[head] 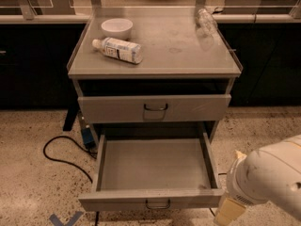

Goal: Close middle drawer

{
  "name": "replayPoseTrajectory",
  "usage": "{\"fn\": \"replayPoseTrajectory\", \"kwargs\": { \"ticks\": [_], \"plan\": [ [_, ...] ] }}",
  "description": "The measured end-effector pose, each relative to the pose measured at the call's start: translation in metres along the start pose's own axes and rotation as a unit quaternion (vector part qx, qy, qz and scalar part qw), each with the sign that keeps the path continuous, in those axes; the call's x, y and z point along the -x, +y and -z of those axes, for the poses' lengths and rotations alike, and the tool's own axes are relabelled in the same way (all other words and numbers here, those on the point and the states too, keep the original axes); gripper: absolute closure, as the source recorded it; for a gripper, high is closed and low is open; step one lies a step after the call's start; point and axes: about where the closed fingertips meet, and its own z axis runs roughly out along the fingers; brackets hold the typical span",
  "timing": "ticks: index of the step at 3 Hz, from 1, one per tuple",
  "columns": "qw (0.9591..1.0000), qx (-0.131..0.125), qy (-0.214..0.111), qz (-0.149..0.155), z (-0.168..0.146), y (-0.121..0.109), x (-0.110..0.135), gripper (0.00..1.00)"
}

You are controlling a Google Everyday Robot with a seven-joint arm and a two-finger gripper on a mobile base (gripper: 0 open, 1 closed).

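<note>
The middle drawer (155,166) is a grey metal tray, pulled far out at the bottom of the cabinet and empty. Its low front panel (117,202) carries a small dark wire handle (157,205). My white arm (270,180) sits at the lower right, just right of the drawer's front right corner, with a beige part (228,212) at its lower end. The gripper is in view at the lower right.
The drawer above (155,108), with a taller front and bigger handle, is pushed in. On the cabinet top (178,51) are a white bowl (116,27), a lying white bottle (117,49) and a clear bottle (206,20). A black cable (59,152) runs on the floor at left.
</note>
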Motion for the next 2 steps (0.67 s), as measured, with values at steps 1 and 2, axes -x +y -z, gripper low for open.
{"fn": "replayPoseTrajectory", "kwargs": {
  "ticks": [1,2],
  "plan": [
    [0.9918,0.029,0.018,0.124,-0.003,-0.023,0.021,0.0],
    [0.9647,0.026,0.089,0.246,-0.003,-0.037,0.02,0.0]
  ]
}}
